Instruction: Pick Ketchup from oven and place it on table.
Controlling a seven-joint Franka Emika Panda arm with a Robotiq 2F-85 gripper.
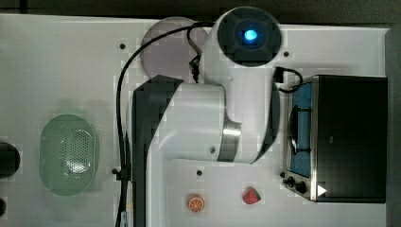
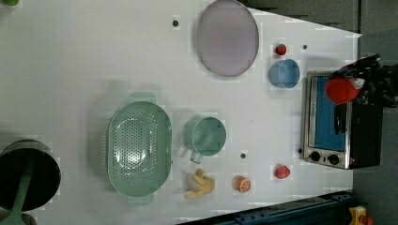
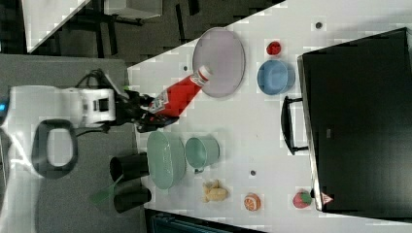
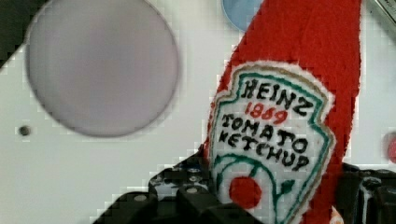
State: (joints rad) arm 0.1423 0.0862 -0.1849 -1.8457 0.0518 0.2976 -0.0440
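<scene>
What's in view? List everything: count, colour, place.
Slim red ketchup bottle with white cap: one, red, gripped in the air.
Black-and-silver toaster oven: one, the left view's right.
White tabletop: one, beneath everything.
Round lilac plate: one, the left view's top.
Blue bowl: one, beside plate.
Green perforated colander: one, the left view's centre-left.
Green mug: one, beside colander.
Yellow toy: one, near mug.
Orange half: one, beside yellow toy.
Red toy strawberry: one, near oven knobs.
Black end effector: one, shut on bottle.
</scene>
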